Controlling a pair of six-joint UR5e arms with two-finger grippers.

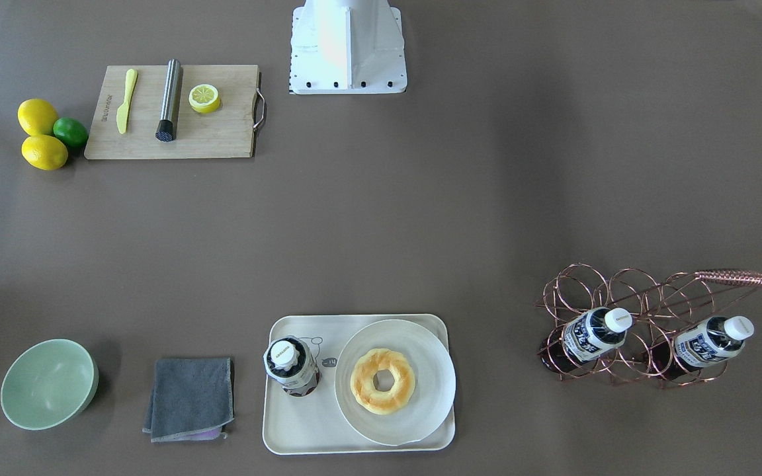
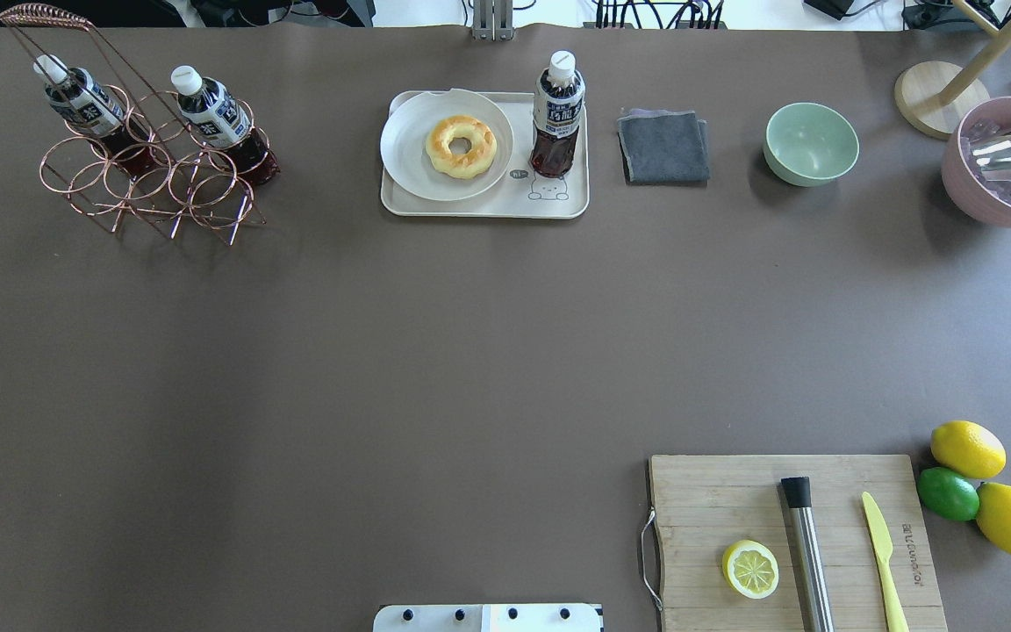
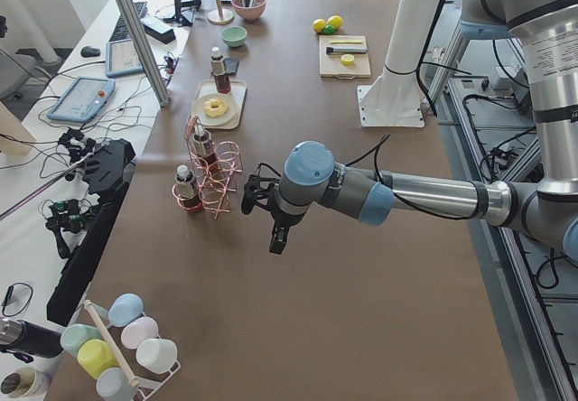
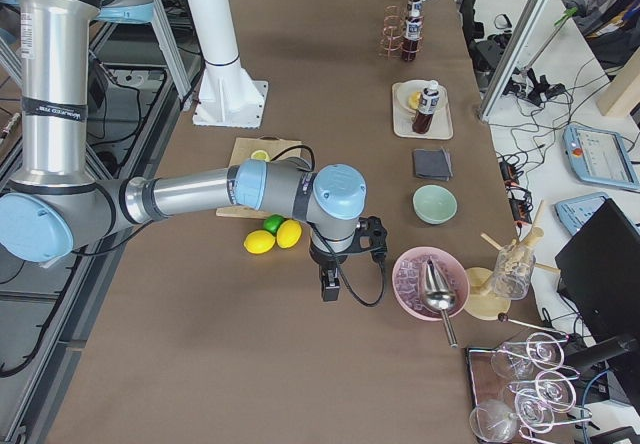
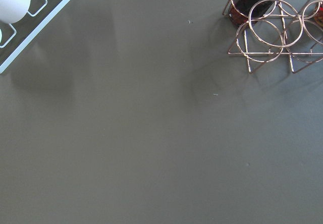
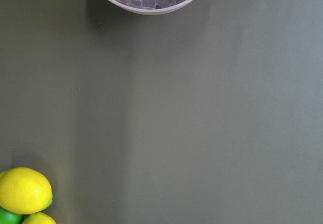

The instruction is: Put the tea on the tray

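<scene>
The left end effector [image 3: 275,238] and right end effector [image 4: 330,288] hung above the desk [image 1: 381,231]; whether spread or pressed together, I could not tell. The tea [image 1: 292,365] stood on the tray [image 1: 301,423], where a stray arm sweep might topple it.

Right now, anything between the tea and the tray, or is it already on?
Nothing visible in the way. The tea already stands upright on the tray, on its bare end beside the plate with the donut.
</scene>
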